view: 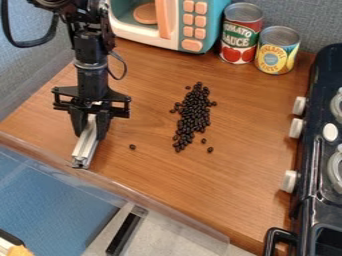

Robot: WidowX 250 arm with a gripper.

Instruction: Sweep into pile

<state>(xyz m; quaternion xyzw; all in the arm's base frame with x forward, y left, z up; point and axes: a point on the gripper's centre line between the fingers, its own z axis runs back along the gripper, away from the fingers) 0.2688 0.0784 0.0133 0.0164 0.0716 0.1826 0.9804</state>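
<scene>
The black gripper (92, 129) hangs over the left part of the wooden table, shut on a whitish-grey bar-shaped tool (85, 142) that slants down toward the front edge. Dark beans (194, 114) lie in an elongated heap near the middle of the table, to the right of the gripper. A single bean (132, 147) rests apart, between the tool and the heap. A couple of others lie loose just off the heap's lower right end, one bean (210, 149) being the farthest out on that side.
A toy microwave (179, 25) stands at the back, beside a tomato sauce can (240, 34) and a pineapple can (276, 50). A black toy stove (320, 150) with white knobs lines the right side. A clear rim (133, 196) runs along the front edge.
</scene>
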